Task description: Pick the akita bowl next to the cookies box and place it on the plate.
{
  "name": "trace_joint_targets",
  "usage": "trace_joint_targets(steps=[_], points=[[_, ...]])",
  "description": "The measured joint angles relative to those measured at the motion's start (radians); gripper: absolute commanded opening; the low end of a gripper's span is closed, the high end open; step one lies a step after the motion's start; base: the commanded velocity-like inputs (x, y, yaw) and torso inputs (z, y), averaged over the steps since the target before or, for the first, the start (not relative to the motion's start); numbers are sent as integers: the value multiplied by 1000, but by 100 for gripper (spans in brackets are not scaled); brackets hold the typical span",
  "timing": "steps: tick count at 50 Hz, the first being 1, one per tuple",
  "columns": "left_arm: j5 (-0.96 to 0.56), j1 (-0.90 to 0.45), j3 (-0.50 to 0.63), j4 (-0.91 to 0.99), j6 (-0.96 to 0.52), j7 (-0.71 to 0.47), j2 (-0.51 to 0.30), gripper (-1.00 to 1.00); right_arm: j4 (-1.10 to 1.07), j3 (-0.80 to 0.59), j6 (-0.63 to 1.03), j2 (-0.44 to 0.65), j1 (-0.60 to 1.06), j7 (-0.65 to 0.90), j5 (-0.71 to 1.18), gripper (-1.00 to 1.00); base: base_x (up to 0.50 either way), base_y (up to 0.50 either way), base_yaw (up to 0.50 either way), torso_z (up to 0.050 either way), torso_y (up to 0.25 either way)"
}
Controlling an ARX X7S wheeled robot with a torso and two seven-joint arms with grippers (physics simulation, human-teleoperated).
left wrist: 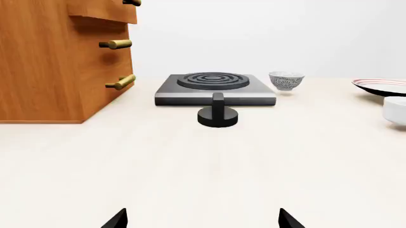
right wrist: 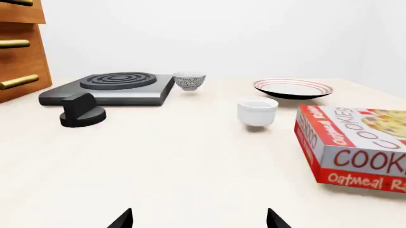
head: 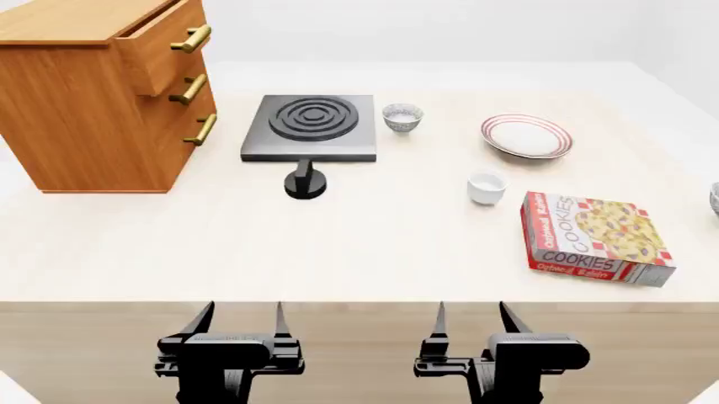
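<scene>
Plainly, the main risk here is picking the wrong bowl: a small speckled grey-and-white bowl (head: 402, 117) stands in full sight just beside the black square hotplate with its coil rings (head: 310, 126), well apart from the flat red-edged cookies box (head: 593, 238), while the bowl the task likely means shows only as a grey sliver at the head view's right edge (head: 715, 199), just past the box and mostly cut off. Going for the easy-to-see twin would spoil the task. A second hazard is the plain white cup (head: 487, 187), which sits between the box and the round white plate with red rings (head: 526, 135); a carry from the far right toward the plate could clip it or the box's upper corner. The reach is also long and to the side, so the head may need to turn before the target can be judged properly. The left gripper (head: 239, 320) and the right gripper (head: 470, 318) both hang at the near table edge with jaws spread wide, holding nothing and touching nothing; each wrist view shows only two dark fingertips (right wrist: 120, 219) over bare pale tabletop (head: 371, 244).
</scene>
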Motion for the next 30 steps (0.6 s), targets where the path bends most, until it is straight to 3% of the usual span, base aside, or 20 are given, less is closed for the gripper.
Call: trace_joint_targets(steps=[10, 30], points=[[-27, 10, 21, 49, -43, -21, -20, 100, -61, -22, 36, 19, -14, 29, 17, 100, 0, 0, 0, 0, 0], [-57, 123, 61, 473, -205, -76, -78, 100, -523, -59, 205, 69, -112, 85, 80, 100, 10, 0, 0, 0, 0]])
